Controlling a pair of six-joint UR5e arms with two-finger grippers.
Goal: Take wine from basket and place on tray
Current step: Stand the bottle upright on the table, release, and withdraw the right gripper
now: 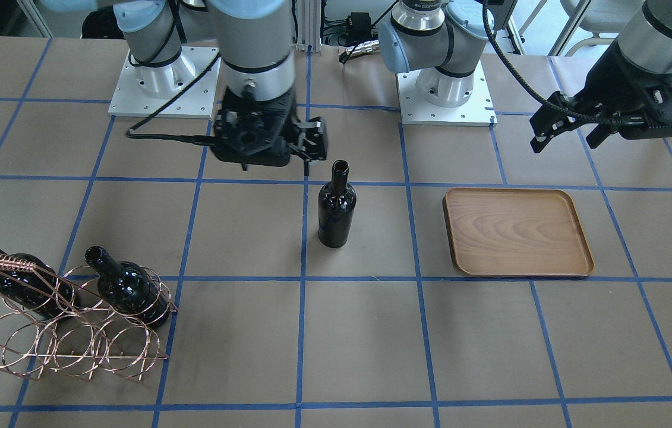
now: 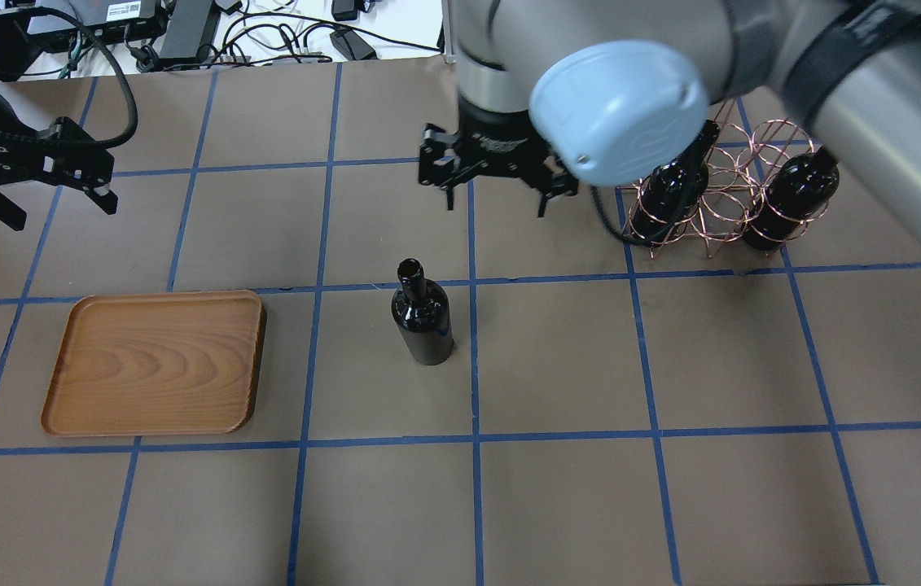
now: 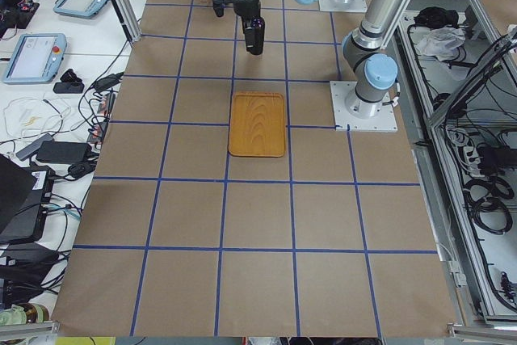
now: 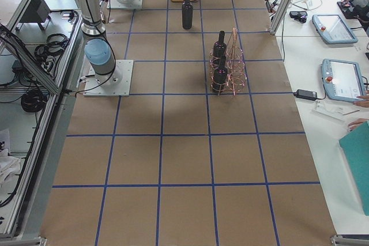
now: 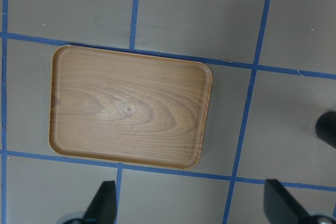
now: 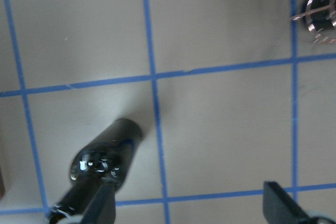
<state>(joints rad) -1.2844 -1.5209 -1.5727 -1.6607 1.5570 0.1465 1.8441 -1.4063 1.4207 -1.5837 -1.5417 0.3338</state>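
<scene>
Tray, bottle and basket in a row across the brown paper-covered surface (image 2: 558, 488).
The glossy dark glass wine bottle (image 2: 423, 313) stands upright mid-surface, well apart from the flat brown wooden tray (image 2: 155, 362) on the robot's left and the copper wire basket (image 2: 721, 203) on its right, farther out. In the basket, two like bottles (image 2: 672, 191) sit tilted, side by side.

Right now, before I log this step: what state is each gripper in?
Left gripper: open, holding nothing.
Right gripper: open, holding nothing; the wine stands apart from it.
</scene>
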